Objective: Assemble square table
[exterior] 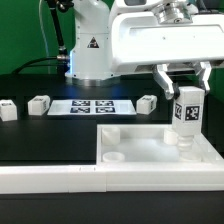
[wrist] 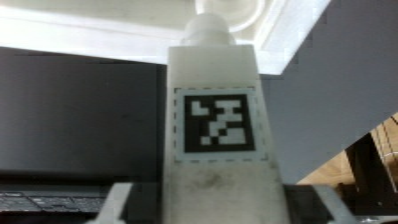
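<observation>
The white square table top [exterior: 150, 147] lies on the black table at the exterior view's right, tray-like with a raised rim and round corner sockets. My gripper [exterior: 186, 93] is shut on a white leg [exterior: 186, 118] with a black-and-white tag, held upright with its lower end in or just above the top's near right corner socket. In the wrist view the leg [wrist: 217, 110] fills the middle, its tip by the white top [wrist: 285, 30]. Three more legs lie on the table: one [exterior: 6, 110] at the far left, one [exterior: 39, 104] beside it, one [exterior: 147, 102] right of the marker board.
The marker board [exterior: 92, 105] lies flat behind the table top. The long white L-shaped wall [exterior: 50, 177] runs along the front. The robot's base [exterior: 88, 45] stands at the back.
</observation>
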Tool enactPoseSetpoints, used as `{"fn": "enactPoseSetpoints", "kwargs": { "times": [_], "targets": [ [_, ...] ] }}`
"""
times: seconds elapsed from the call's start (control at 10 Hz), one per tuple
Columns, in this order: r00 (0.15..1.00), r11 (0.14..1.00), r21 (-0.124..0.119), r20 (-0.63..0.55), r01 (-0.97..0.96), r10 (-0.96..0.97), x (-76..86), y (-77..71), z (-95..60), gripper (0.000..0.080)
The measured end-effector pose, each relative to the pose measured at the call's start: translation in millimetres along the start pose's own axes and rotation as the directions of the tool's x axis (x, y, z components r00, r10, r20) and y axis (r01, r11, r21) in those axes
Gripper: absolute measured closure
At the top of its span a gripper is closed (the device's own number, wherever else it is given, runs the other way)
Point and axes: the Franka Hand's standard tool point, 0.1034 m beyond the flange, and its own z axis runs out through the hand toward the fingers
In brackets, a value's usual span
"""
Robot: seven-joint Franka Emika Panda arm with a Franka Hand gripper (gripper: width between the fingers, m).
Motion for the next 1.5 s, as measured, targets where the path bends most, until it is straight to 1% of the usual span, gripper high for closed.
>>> {"fn": "enactPoseSetpoints", "kwargs": {
  "times": [0.1,0.5,0.8,1.0,1.1,1.2,1.3,1.4,1.5],
  "targets": [
    [1.000,1.000,0.004,0.005,0.004,-0.004,-3.2,-4.1,2.2,0.0509],
    [1.000,1.000,0.010,0.022,0.008,-0.008,-15.8,-9.1,12.4,0.0509],
    [1.000,1.000,0.007,0.021,0.007,-0.007,-21.0,-8.3,17.0,0.0509],
    [1.000,1.000,0.006,0.018,0.007,-0.007,-20.9,-8.2,17.3,0.0509],
    [1.000,1.000,0.007,0.024,0.007,-0.008,-22.0,-8.3,17.7,0.0433],
    [1.000,1.000,0.007,0.025,0.007,-0.008,-22.3,-8.4,17.8,0.0433],
    [1.000,1.000,0.007,0.025,0.007,-0.008,-22.4,-8.3,17.9,0.0284],
    [1.000,1.000,0.007,0.026,0.008,-0.008,-22.5,-8.4,17.9,0.0284],
    [1.000,1.000,0.007,0.026,0.008,-0.008,-22.6,-8.4,17.9,0.0175]
  ]
}}
